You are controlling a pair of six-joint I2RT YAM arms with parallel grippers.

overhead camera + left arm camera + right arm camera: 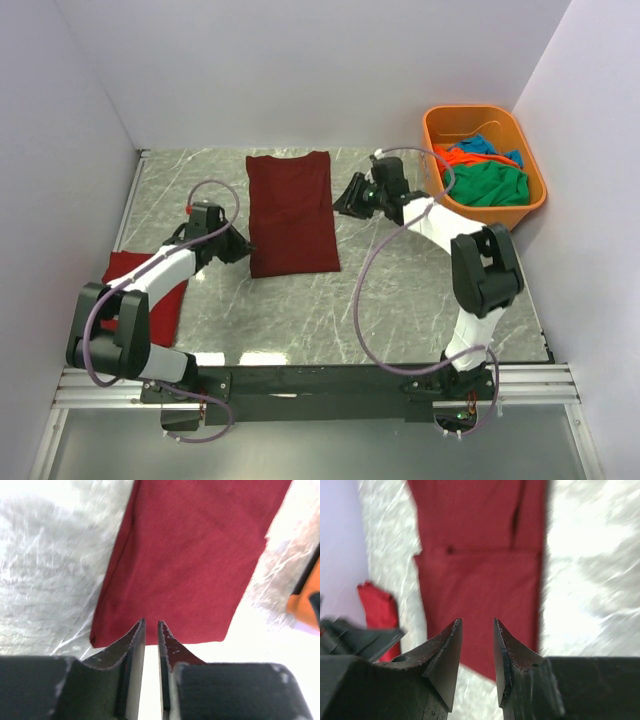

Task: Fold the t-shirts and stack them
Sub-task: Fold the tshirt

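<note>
A dark maroon t-shirt [291,215] lies flat in the middle of the table, folded into a long narrow rectangle. My left gripper [243,252] sits at its near left corner; in the left wrist view the gripper [151,622] stands slightly open, with nothing in the thin gap, just short of the shirt's edge [195,555]. My right gripper [340,200] hovers by the shirt's right edge. It is open and empty [477,621], with the maroon cloth [480,575] beyond its tips. A bright red t-shirt [165,305] lies folded at the near left, partly under my left arm.
An orange plastic tub [470,110] stands at the back right, holding a green shirt [490,183], an orange one [465,158] and a blue one [483,145]. White walls enclose the table on the left, back and right.
</note>
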